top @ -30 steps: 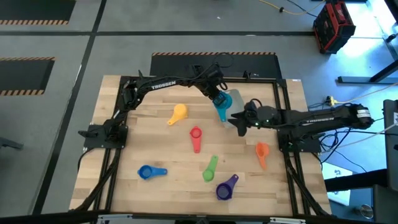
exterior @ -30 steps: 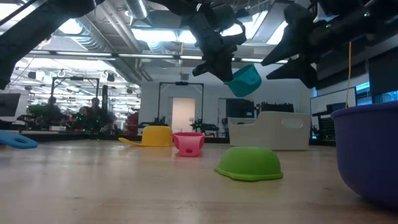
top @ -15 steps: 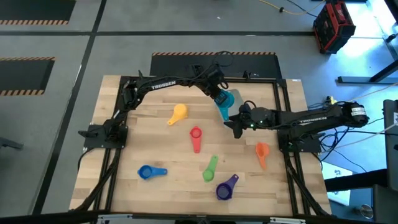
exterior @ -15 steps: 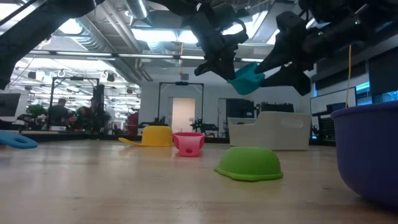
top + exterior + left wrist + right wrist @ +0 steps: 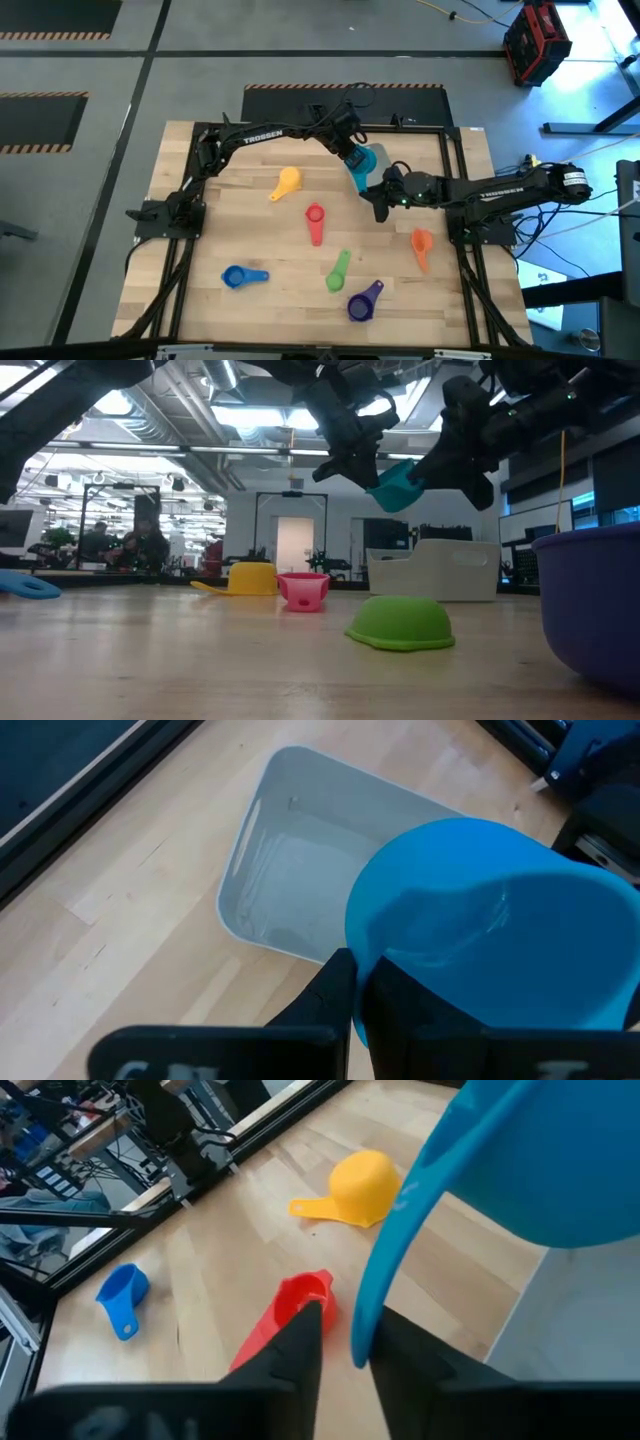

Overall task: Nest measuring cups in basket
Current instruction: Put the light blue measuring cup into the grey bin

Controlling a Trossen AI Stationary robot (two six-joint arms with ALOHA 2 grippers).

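A teal measuring cup (image 5: 358, 175) hangs in the air by the near left corner of the translucent basket (image 5: 379, 158), which stands on the table at the far middle. My left gripper (image 5: 351, 160) is shut on the cup. My right gripper (image 5: 376, 196) comes from the right, and its open fingers stand on either side of the cup's handle (image 5: 372, 1315). In the low view the cup (image 5: 396, 486) tilts between both grippers, well above the table. My left gripper pinches the rim of the teal cup's bowl (image 5: 358, 942), one finger outside the wall and the other on the bowl's inner side. The fingers slant down from the far left. The cup is lifted clear and tilted, with its handle running toward the right gripper. My right gripper has one finger (image 5: 402, 1342) right beside the handle's free end, but whether it touches I cannot tell. A gap shows between the handle and the other finger (image 5: 300, 1342).
Loose cups lie on the wooden table: yellow (image 5: 287, 182), red (image 5: 315, 220), green (image 5: 338, 270), blue (image 5: 240, 277), purple (image 5: 363, 302) and orange (image 5: 421, 245). Black frame rails run along the table's left, right and far edges.
My right gripper has moved toward the table's left edge, up to the teal cup's handle, and now has its fingers around it. My left gripper and the cup have stayed where they were.
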